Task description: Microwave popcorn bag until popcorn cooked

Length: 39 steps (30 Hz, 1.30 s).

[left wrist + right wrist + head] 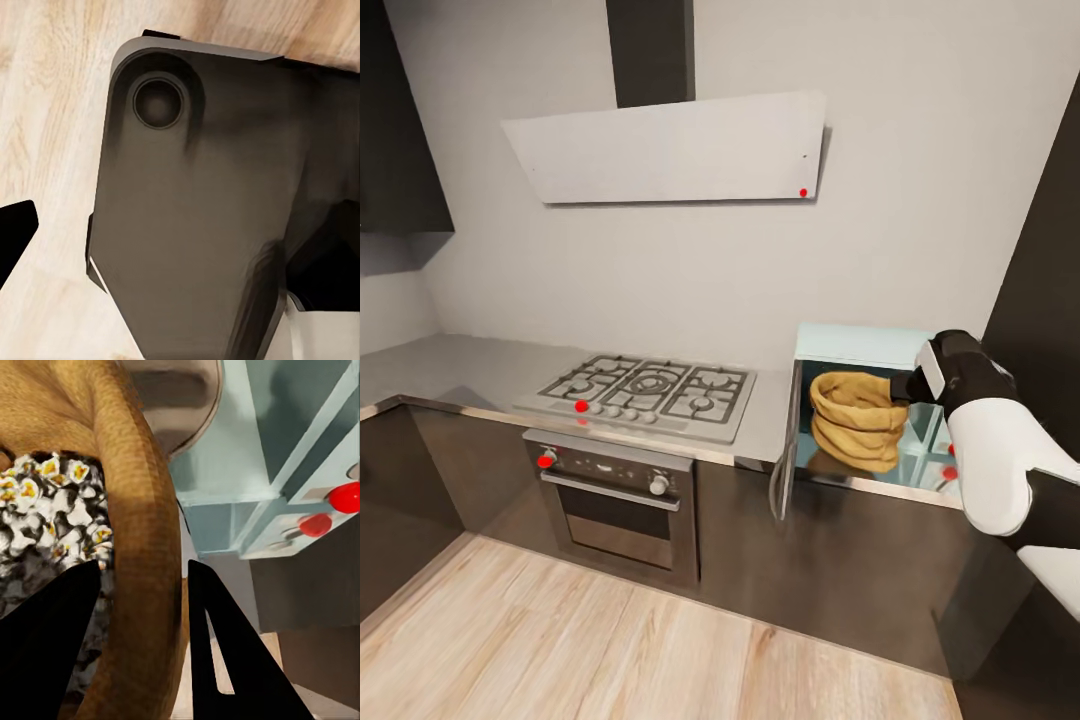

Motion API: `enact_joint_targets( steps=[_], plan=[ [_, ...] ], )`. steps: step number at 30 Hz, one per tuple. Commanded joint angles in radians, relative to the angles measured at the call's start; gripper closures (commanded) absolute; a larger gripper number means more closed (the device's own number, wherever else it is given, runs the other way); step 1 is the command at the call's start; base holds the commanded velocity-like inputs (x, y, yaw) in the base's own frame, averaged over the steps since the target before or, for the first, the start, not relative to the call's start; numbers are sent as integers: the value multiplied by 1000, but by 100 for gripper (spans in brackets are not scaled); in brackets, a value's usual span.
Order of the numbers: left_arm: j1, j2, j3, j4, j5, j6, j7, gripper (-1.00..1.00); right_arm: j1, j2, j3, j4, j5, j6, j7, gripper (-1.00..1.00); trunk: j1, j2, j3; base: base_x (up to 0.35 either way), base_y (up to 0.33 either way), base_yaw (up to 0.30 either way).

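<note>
Tan-brown crumpled paper, one popcorn bag (857,420), sitting inside one pale mint-blue microwave (860,345) at the right end of the grey brushed-metal countertop (450,362). Head view: microwave door (788,440) swung open to the left, seen nearly edge-on. Bag squat, upright but leaning, rolled rim and round mouth tipped up and toward the right. One right gripper (908,385) at the bag's right rim, on a black wrist with a white forearm. One steel gas hob (645,392) with grey grates set in the countertop left of the microwave; one black built-in oven (618,500) under it, steel handle, two knobs. One flat white hood (670,150) on the wall above. Pale wood-plank floor (560,640) below.

Left wrist view: one dark grey moulded panel of the robot's body (195,225) with a round recess, over wood floor; one black fingertip (15,232) at the frame edge; left gripper's opening cannot be told.

Right wrist view: two black fingers (225,652) of the right gripper straddling the bag's rolled rim, one inside the mouth, one outside, closed onto the paper wall. Popcorn (52,510) heaped inside, white-cream puffed pieces, too many to count. Microwave's mint wall and beige turntable edge (176,397) beyond the bag; two red dots (330,510) on the side panel.
</note>
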Motion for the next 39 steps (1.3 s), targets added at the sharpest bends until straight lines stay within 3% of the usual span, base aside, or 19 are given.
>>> enact_joint_targets(
  steps=[1, 8, 21, 26, 39],
  plan=[
    [0, 0, 2, -1, 5, -1, 1, -100, -1, 0, 2, 4, 4, 3, -1, 100, 0, -1, -1, 0, 0, 0],
    [0, 0, 1, -1, 4, -1, 1, -100, -1, -5, 10, 8, 4, 3, 0, 100, 0, -1, -1, 39, 0, 0],
    [0, 0, 1, -1, 4, -1, 1, -100, -1, -8, 10, 12, 5, 3, -4, 100, 0, -1, -1, 276, 0, 0],
    [0, 0, 1, -1, 4, -1, 1, -100, 0, -28, 10, 36, 4, 3, -4, 100, 0, -1, -1, 28, 0, 0],
    [0, 0, 1, -1, 4, -1, 1, -100, 0, -32, 10, 39, 4, 3, -6, 100, 0, -1, -1, 0, 0, 0]
  ],
)
